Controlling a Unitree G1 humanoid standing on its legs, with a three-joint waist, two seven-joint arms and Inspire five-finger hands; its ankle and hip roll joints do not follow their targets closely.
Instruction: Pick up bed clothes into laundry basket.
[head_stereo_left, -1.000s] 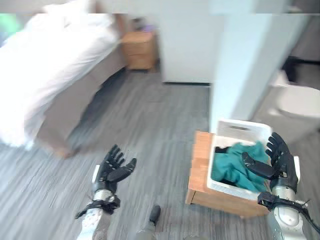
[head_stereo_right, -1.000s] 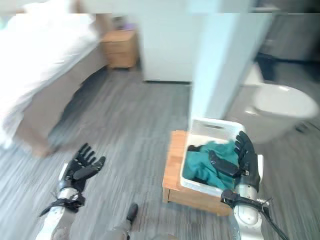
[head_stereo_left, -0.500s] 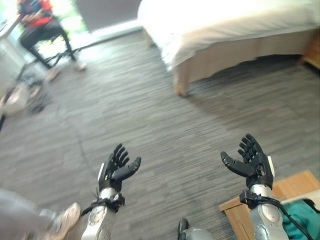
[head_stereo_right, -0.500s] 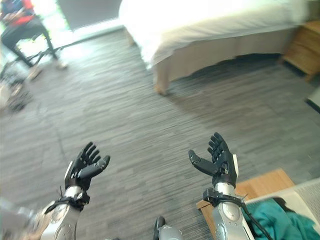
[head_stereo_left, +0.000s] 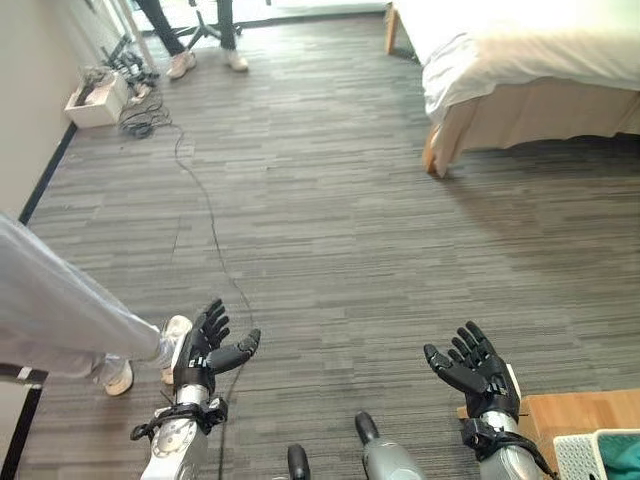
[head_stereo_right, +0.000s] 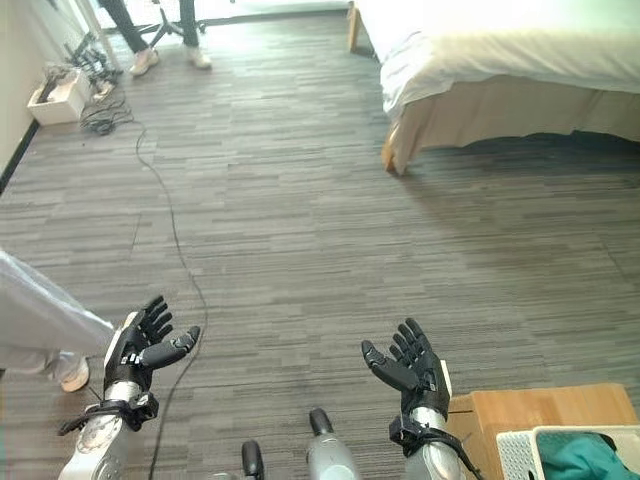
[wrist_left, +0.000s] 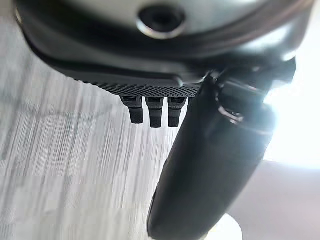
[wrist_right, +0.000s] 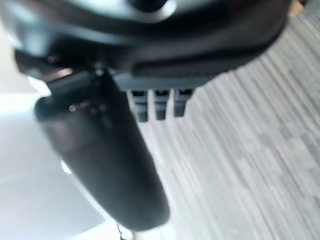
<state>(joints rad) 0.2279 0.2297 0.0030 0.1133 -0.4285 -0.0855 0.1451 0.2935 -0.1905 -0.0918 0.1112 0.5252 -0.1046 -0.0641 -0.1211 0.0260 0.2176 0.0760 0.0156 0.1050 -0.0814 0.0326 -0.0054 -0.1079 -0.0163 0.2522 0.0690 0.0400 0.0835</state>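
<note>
Left hand (head_stereo_left: 205, 350) and right hand (head_stereo_left: 478, 370) both spread wide, empty; one basket (head_stereo_right: 560, 450), one bed (head_stereo_left: 520, 60).

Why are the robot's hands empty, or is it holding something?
Empty. The left hand and the right hand hang open over the floor, fingers spread, holding nothing. Teal cloth already lies in the laundry basket.

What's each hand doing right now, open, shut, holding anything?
Left hand: open, fingers spread, holding nothing, above the floor.
Right hand: open, fingers spread, holding nothing, beside the wooden stand.
</note>
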